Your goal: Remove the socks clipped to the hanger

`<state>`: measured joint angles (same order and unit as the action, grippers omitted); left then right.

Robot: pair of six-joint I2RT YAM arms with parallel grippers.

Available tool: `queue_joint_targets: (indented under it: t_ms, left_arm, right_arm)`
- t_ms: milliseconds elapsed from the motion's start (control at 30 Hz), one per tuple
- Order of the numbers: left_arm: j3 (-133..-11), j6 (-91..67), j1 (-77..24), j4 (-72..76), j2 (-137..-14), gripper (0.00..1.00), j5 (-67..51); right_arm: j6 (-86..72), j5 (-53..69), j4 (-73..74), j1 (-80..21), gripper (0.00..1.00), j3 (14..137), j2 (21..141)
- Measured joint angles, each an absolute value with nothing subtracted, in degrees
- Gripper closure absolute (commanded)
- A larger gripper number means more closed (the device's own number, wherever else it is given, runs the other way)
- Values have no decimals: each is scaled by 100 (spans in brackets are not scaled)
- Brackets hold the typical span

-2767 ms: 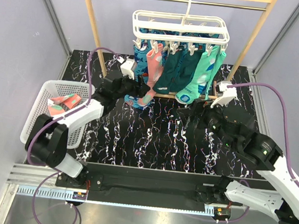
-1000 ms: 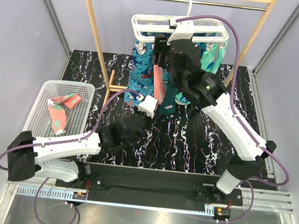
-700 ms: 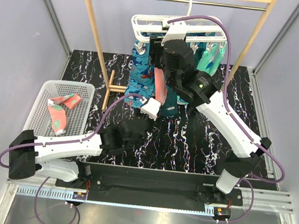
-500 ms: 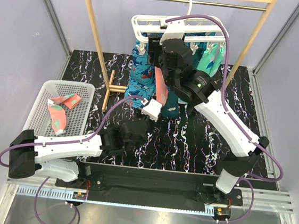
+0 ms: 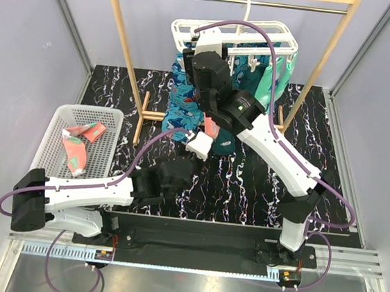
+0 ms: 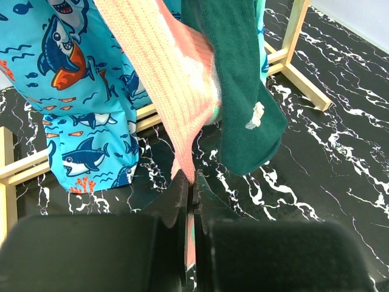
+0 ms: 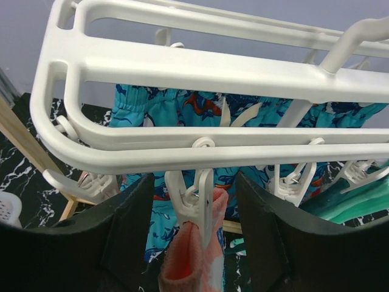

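Note:
The white hanger (image 7: 182,67) hangs from the wooden rail, with its socks clipped under it. My right gripper (image 7: 193,194) is open just under the rails, one finger on each side of the white peg (image 7: 200,204) that clips the cuff of the coral-pink sock (image 7: 185,258). That sock (image 6: 164,79) runs down to my left gripper (image 6: 190,182), which is shut on its toe end low over the table. A dark teal sock (image 6: 237,79) hangs beside it on the right and blue shark-print swim shorts on the left. A mint-green sock (image 5: 268,77) hangs at the hanger's right end.
The tall wooden rail stand (image 5: 126,34) frames the hanger, and its foot bars (image 6: 304,79) lie on the black marbled table. A white mesh basket (image 5: 58,121) at the left holds pink socks (image 5: 76,149). The right arm (image 5: 278,155) stretches across the middle of the table.
The right arm has moved up and left to the hanger and now straddles the pink sock's peg, its jaws a little narrower. The left gripper has moved and closed on the sock.

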<state>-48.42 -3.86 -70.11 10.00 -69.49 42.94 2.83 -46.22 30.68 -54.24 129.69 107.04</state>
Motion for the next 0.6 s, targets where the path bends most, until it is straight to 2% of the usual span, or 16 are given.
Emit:
queue_joint_targets:
  t_ms: [100, 267, 333, 367, 433, 467, 500, 600]
  left_arm:
    - [-4842, -384, -7037, 1002, -6949, 100, 4322]
    - [-4842, -364, -7061, 1007, -6952, 100, 4355]
    - [-4842, -349, -7067, 1015, -6958, 100, 4366]
    - [-4845, -346, -7067, 1024, -6963, 100, 4375]
    - [-4866, -344, -7078, 1037, -6993, 100, 4383]
    - [-4873, -344, -7083, 1037, -7002, 100, 4383]
    - [-4873, -344, -7089, 1039, -7002, 100, 4383]
    - [-4875, -344, -7105, 1037, -7004, 100, 4386]
  right_arm:
    - [425, -4790, 3020, -5448, 38, 12969, 10715]
    - [687, -5054, 2738, -5494, 47, 12962, 10715]
    - [786, -5111, 2652, -5496, 55, 12962, 10715]
    - [808, -5137, 2633, -5498, 65, 12962, 10715]
    - [878, -5153, 2602, -5500, 77, 12962, 10715]
    - [891, -5157, 2593, -5505, 94, 12962, 10715]
    - [910, -5155, 2591, -5509, 100, 12962, 10715]
    - [882, -5148, 2569, -5513, 100, 12962, 10715]
